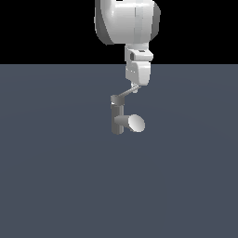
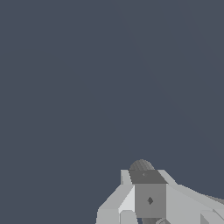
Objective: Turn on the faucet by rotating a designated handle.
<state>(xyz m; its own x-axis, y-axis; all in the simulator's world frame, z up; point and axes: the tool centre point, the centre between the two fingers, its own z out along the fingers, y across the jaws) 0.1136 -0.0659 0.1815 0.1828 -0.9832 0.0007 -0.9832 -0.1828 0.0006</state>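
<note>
A flat, dark slate-blue counter [image 2: 87,87] filled nearly the whole wrist view, plain and unmarked. At the frame's edge sat a cluster of pale grey, blocky gripper parts [image 2: 150,201], with a darker grey square face at their middle carrying a small diamond-shaped mark. Angled light-grey facets spread out to either side of that square. Just beyond it, the rounded top of a dark grey ribbed cylinder [image 2: 141,166] showed against the counter. Whether the fingers stood apart or together could not be made out.
</note>
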